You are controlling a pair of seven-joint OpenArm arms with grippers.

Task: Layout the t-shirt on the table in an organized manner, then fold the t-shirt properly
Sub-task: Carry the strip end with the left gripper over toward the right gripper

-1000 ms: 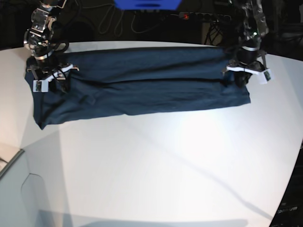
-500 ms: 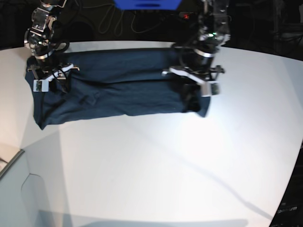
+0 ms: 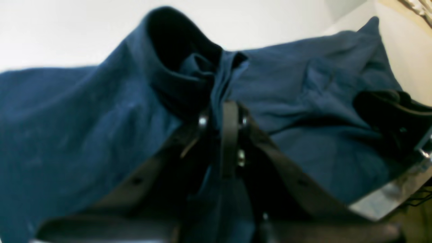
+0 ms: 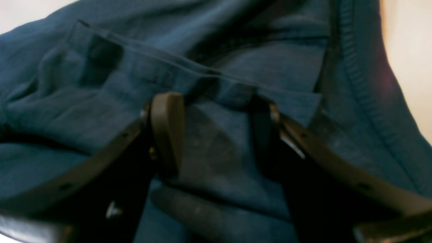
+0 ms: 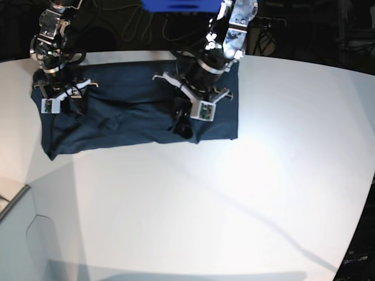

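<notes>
Looking at the base view, you have the shirt [image 5: 135,111] lying as a long dark band across the far part of the table [image 5: 234,199], its right end doubled back over the middle so the cloth there lies in two layers. Your left gripper [image 5: 183,124] sits over that doubled part, near the front edge of the shirt, with its fingers pressed together on a bunched ridge of fabric; the left wrist view shows the cloth [image 3: 101,111] rising in a hooded fold just past the pinching fingertips [image 3: 229,114]. Your right gripper [image 5: 63,100] rests on the shirt's other end, near the far corner, with its jaws spread. In the right wrist view the two fingers [image 4: 167,128] stand apart with flat fabric [image 4: 216,148] between them and a hemmed edge running across just beyond the tips; you cannot tell from these views whether they press into the cloth or only touch it.
</notes>
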